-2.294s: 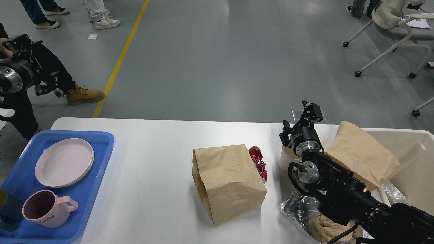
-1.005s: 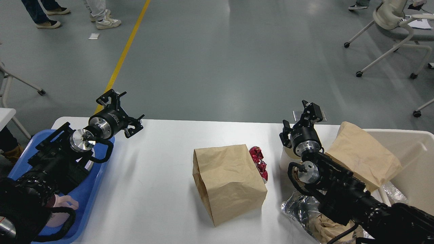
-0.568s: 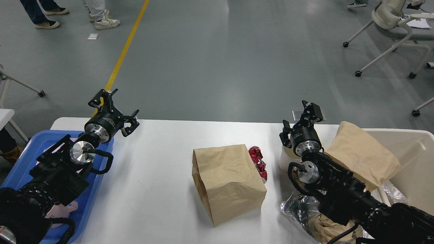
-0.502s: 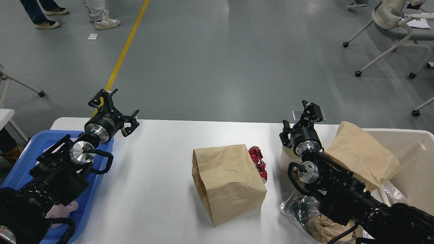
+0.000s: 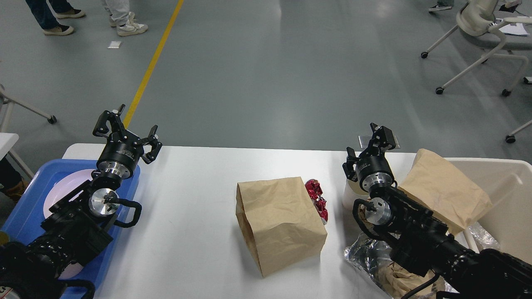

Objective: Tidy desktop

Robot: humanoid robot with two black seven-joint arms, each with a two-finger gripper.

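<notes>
The white desktop [image 5: 191, 199] holds a brown paper bag [image 5: 280, 222] lying at its middle, its open mouth to the left. A crumpled red foil wrapper [image 5: 316, 199] lies against the bag's right side. A white cup [image 5: 350, 194] stands just right of it, partly hidden by my right arm. My right gripper [image 5: 365, 145] is open and empty above the cup, near the far edge. My left gripper [image 5: 126, 131] is open and empty above the far right corner of the blue tray [image 5: 25, 207].
A pale pink plate [image 5: 62, 187] lies in the tray, mostly hidden by my left arm. A beige bin [image 5: 509, 195] stands at the right with a second paper bag [image 5: 444, 189] leaning on its rim. Crumpled silver foil [image 5: 365, 255] lies under my right arm.
My left arm came in from the left, and its open gripper has drawn back leftward over the tray's far right corner and turned upright. The right arm has not moved.
</notes>
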